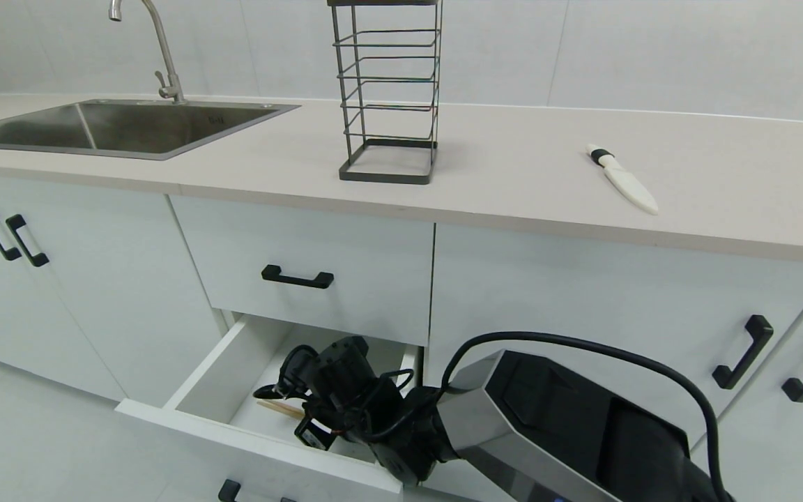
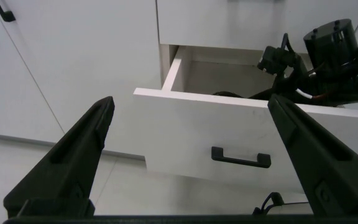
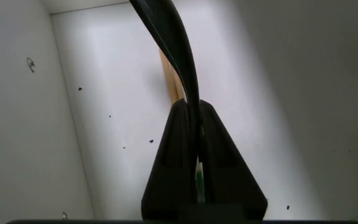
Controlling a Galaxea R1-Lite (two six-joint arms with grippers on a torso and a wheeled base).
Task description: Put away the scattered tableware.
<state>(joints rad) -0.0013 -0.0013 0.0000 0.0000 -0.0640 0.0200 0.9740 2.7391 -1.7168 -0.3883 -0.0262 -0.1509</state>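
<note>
1. Lowering the utensil (image 3: 166, 37) into the drawer (image 1: 210, 373) appears to be the step in hand. The right gripper (image 3: 192, 115) is inside the drawer, fingers pressed together on the utensil's black handle.
2. Bring the utensil close to the drawer floor before parting the fingers; a high release would likely let it bounce or roll.
3. Lay it beside the wooden stick (image 3: 169, 81) just beneath the fingers, not across it.
4. Withdraw straight out, clear of the drawer walls.
5. The left gripper (image 2: 191, 102) is spread and holds nothing. It faces the drawer front, apart from the right gripper.
6. Drawer contents: the stick and the held utensil. The arm hides the rest.
7. The knife (image 1: 621, 178) lies on the counter (image 1: 513, 174), well above the right gripper, not yet stowed.
</note>
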